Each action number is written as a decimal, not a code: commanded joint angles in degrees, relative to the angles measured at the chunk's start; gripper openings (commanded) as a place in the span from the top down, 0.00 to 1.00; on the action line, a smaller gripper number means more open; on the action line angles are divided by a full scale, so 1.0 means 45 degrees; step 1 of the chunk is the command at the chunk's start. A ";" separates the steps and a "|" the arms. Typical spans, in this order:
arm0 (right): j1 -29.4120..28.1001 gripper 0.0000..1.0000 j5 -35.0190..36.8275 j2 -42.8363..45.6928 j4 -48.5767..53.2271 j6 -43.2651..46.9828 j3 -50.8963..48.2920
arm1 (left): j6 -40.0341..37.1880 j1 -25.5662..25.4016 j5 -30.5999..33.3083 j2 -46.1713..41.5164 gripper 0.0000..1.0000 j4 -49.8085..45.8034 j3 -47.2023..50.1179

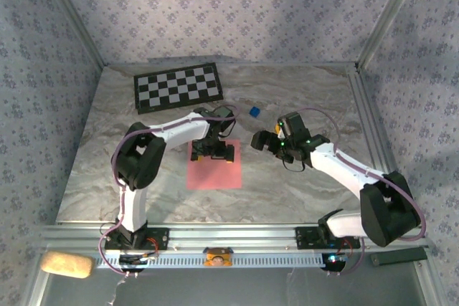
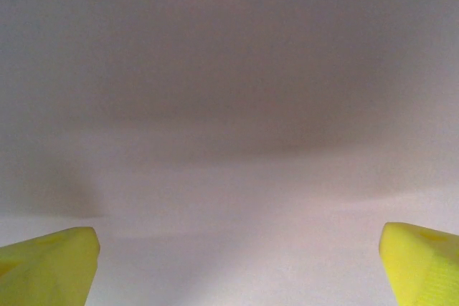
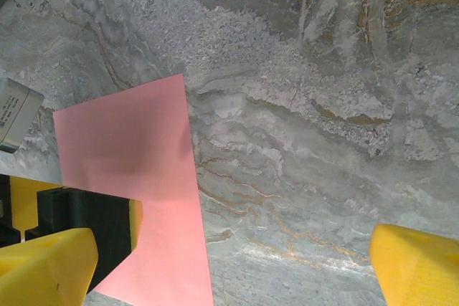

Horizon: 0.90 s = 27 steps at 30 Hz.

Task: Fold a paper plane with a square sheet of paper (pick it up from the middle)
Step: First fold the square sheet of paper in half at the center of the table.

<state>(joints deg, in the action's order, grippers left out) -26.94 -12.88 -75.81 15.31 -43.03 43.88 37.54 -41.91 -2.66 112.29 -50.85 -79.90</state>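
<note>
Lying flat and unfolded on the marble table (image 1: 107, 177), a little to the near side of the checkerboard (image 1: 178, 86), off its right half: the square sheet of paper (image 1: 214, 171). Hovering low over the sheet's middle, slightly toward the checkerboard, left gripper (image 1: 213, 153) spread wide, yellow fingertips (image 2: 50, 263) empty with pink paper beneath. Hanging farther right than the checkerboard's right corner and nearer than the small blue block (image 1: 254, 111) there, right gripper (image 1: 264, 142) wide apart too, gripping nothing.

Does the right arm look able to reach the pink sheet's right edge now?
Likely yes: the right gripper hangs open beside the sheet, that edge uncovered; the left gripper sits over the sheet's middle.
</note>
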 commanded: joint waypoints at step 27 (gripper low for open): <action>0.0050 0.01 0.0266 -0.0137 0.0654 -0.0009 0.0109 | 0.1145 -0.0148 0.0293 0.1472 0.01 0.0430 0.0703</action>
<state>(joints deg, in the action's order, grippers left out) -26.89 -12.64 -76.07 16.40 -43.05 43.88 40.82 -42.09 -1.43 114.76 -50.37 -79.88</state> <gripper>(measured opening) 0.990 0.993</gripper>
